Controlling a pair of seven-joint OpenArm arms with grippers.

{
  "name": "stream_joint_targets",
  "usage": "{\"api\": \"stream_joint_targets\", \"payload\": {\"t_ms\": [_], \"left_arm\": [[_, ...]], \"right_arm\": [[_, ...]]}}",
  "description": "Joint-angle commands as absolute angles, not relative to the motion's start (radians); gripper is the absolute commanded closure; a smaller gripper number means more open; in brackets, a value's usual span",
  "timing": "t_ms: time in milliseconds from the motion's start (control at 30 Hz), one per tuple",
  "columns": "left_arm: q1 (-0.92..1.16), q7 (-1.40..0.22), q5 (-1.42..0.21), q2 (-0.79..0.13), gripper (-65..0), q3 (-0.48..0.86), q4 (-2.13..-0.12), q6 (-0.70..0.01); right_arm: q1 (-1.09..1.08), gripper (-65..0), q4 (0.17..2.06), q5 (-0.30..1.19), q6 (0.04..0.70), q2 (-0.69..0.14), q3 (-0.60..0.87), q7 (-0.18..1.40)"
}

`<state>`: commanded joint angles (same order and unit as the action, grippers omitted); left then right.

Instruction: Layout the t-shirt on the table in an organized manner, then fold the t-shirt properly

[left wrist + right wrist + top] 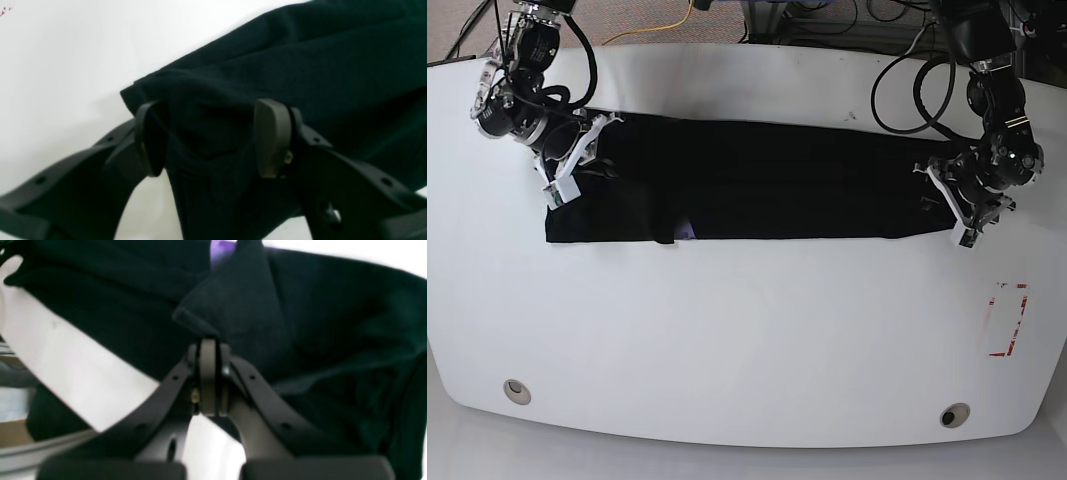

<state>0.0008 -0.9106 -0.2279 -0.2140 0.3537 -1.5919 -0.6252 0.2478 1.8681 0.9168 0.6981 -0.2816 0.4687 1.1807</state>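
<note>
The black t-shirt [757, 180] lies as a long flat band across the far half of the white table [747, 330]. At the band's right end, my left gripper [954, 207] stands open. In the left wrist view its fingers [273, 138] straddle a corner of the t-shirt [300, 60], with cloth between the pads. At the band's left end, my right gripper [567, 175] is shut. In the right wrist view its pads [208, 373] are pressed together under a raised peak of the t-shirt [240, 296]. A small purple patch [685, 232] shows at the shirt's near edge.
A red tape rectangle [1008, 320] marks the table's right side. Two metal-ringed holes [517, 390] [954, 414] sit near the front edge. Black cables [897, 90] hang over the back right, and the table's back edge runs just behind the shirt.
</note>
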Motion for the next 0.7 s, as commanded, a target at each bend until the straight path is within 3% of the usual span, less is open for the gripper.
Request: {"api": "stream_joint_targets", "payload": {"t_ms": [700], "left_arm": [[0.001,-0.911,-0.228,-0.214,-37.2,0.354,-1.592,-0.624]], "right_arm": [[0.374,-1.1,1.865,0.932,0.698,-0.366,0.469,1.181]]}}
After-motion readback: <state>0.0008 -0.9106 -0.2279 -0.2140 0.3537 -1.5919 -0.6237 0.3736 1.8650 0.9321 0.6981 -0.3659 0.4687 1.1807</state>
